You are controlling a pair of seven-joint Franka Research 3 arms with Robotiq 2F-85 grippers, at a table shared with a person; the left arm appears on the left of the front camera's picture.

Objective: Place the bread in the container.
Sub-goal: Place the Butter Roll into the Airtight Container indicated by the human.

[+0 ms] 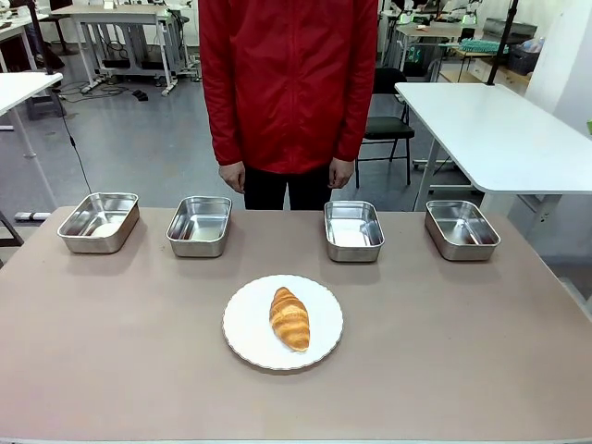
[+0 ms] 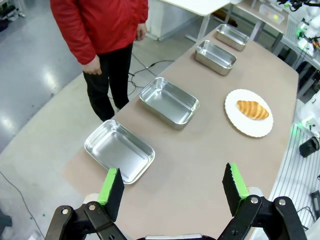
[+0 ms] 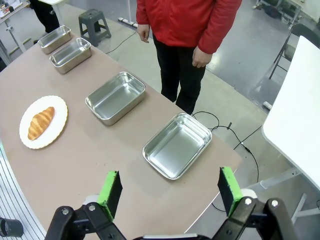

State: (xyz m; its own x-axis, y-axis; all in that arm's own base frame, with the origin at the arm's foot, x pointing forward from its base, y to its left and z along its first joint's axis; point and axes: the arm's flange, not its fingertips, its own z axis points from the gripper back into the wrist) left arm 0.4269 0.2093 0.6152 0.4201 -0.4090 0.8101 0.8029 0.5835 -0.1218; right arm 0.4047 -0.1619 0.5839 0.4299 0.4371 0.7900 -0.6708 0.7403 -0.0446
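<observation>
The bread [image 1: 289,318], a golden-brown croissant, lies on a round white plate [image 1: 242,331] at the middle of the table, toward the near side. Several look-alike steel trays stand in a row along the far edge; which one is the container I cannot tell. In the left wrist view my left gripper [image 2: 172,173] hangs open and empty above the table's left end, short of the leftmost tray [image 2: 117,149], with the bread [image 2: 252,109] far off. Short of the rightmost tray [image 3: 176,145], my right gripper [image 3: 169,175] is open and empty, the bread [image 3: 41,122] far off.
A person in a red jacket [image 1: 289,83] stands at the far edge, hands hanging down behind the two middle trays [image 1: 199,225] [image 1: 353,229]. The outer trays [image 1: 99,222] [image 1: 461,228] sit near the table's far corners. A white table [image 1: 499,129] stands beyond on the right.
</observation>
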